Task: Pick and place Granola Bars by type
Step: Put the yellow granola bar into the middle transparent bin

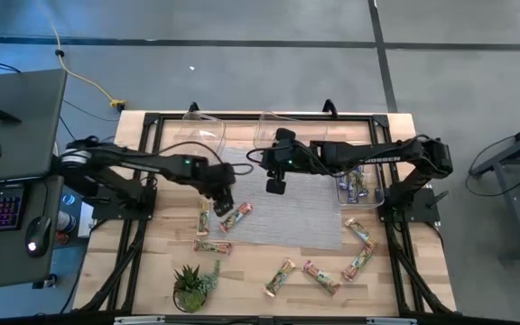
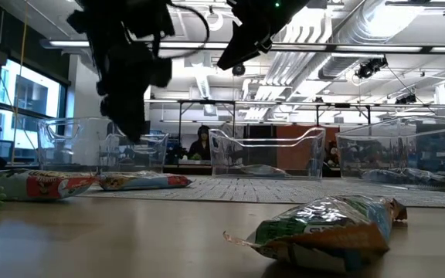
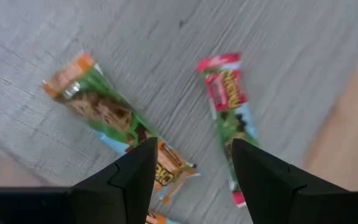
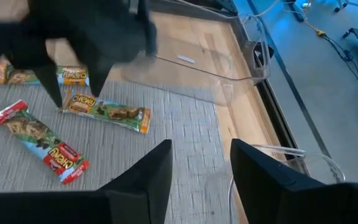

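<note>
Left end effector (image 3: 188,168): fingers apart, empty, hovering over green-orange bar (image 3: 114,118) and red-pink bar (image 3: 229,112) on grey mat (image 1: 287,203). Right end effector (image 4: 197,168): apart, empty, mid-mat. More Granola Bars (image 1: 319,273) along worktop near edge. Right tub (image 1: 357,185) holds blue-purple bars.

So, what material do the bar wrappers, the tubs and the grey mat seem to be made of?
The granola bar wrappers look like thin glossy plastic film: printed, crinkled, with light glints. The tubs seem clear rigid plastic, since the room shows through their walls. The grey mat appears to be woven fabric or textured vinyl; fine ribbed lines show in the left wrist view.
</note>
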`<control>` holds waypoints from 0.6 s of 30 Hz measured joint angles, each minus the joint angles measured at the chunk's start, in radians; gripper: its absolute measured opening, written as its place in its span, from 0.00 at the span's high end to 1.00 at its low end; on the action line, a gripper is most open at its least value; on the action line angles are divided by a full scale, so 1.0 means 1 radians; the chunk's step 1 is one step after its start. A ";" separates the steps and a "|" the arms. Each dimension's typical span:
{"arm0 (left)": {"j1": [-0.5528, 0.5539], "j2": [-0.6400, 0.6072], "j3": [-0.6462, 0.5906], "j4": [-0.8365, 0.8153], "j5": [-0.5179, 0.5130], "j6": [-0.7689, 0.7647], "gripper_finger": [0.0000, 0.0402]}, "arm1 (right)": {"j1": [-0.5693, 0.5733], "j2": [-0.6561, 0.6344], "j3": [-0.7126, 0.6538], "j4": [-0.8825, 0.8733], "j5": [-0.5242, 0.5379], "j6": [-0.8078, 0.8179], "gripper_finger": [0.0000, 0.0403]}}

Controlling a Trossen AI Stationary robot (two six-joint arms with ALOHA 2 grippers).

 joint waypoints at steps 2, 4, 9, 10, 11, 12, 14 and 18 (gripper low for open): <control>0.000 0.048 0.011 -0.006 -0.006 -0.005 0.50 | 0.000 0.000 0.000 0.000 0.000 0.019 0.64; 0.000 0.086 0.023 -0.007 -0.041 -0.018 0.50 | 0.000 0.000 0.000 -0.003 0.000 0.034 0.64; 0.000 0.145 0.042 -0.033 -0.117 -0.115 0.50 | 0.000 0.000 0.000 -0.013 0.000 0.039 0.65; 0.001 0.149 0.050 -0.055 -0.121 -0.131 0.50 | 0.000 0.000 0.000 -0.014 0.000 0.039 0.65; 0.001 0.152 0.060 -0.088 -0.125 -0.141 0.50 | 0.000 0.000 0.000 -0.015 0.000 0.039 0.65; 0.001 0.153 0.071 -0.119 -0.123 -0.150 0.50 | 0.000 0.000 0.000 -0.016 0.000 0.039 0.65; 0.001 0.154 0.109 -0.186 -0.119 -0.152 0.50 | 0.000 0.000 0.000 -0.016 -0.001 0.033 0.65; 0.000 0.154 0.204 -0.352 -0.150 -0.175 0.50 | 0.000 0.000 0.000 -0.016 -0.002 0.016 0.65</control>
